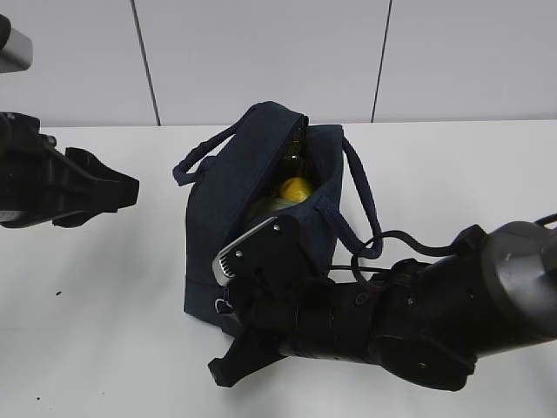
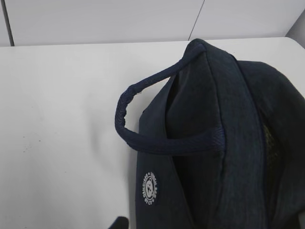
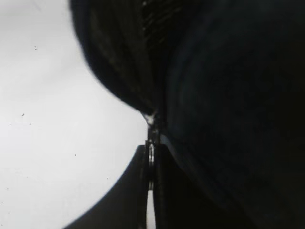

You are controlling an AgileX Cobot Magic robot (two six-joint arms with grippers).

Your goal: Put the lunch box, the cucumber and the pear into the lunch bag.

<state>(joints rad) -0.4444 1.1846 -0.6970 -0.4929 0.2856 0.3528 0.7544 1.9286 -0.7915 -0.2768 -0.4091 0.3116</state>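
Note:
The dark navy lunch bag [image 1: 209, 235] stands mid-table with its top open. Inside it I see the yellow pear [image 1: 296, 188], the dark green cucumber [image 1: 294, 152] behind it, and a pale green patch [image 1: 264, 207] that looks like the lunch box lid. My right gripper [image 3: 151, 149] is shut on the metal zipper pull [image 3: 151, 153] at the bag's near end [image 3: 228, 95]. In the exterior view the right arm [image 1: 392, 322] hides that end. My left gripper [image 1: 122, 190] hangs left of the bag, apart from it. Only one fingertip [image 2: 119, 223] shows in its view, off centre, beside the bag [image 2: 214, 119].
The bag's two loop handles hang outward, one on the left [image 1: 204, 152], seen close in the left wrist view [image 2: 138, 88], and one on the right [image 1: 365, 200]. A black cable [image 1: 392, 237] loops over the right arm. The white table [image 1: 96, 296] meets a wall behind.

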